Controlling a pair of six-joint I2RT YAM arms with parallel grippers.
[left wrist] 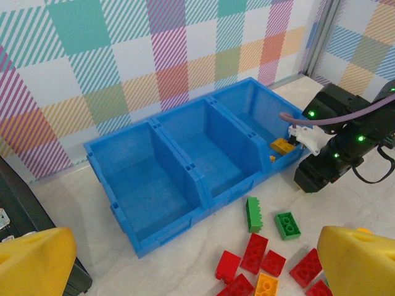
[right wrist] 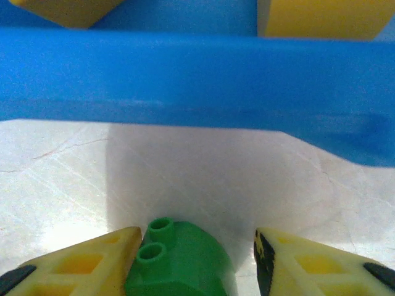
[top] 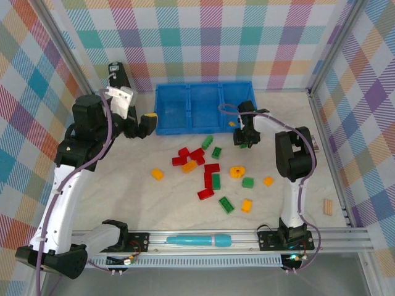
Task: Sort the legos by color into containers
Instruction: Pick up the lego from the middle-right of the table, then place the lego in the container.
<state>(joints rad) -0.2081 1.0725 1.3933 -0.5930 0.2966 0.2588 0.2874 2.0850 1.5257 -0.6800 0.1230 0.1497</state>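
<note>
Glossy plastic legos [top: 212,168], ribbed blue plastic containers [top: 185,128], smooth matt marbled tabletop [top: 154,203], wooden block [top: 328,206].

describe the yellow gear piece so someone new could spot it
From the right compartment of the blue tray, come toward the near edge. The yellow gear piece lies right of the red bricks, beside a green brick. It alone is round among blocky pieces.

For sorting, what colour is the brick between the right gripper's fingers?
The brick is green; right wrist view.
</note>
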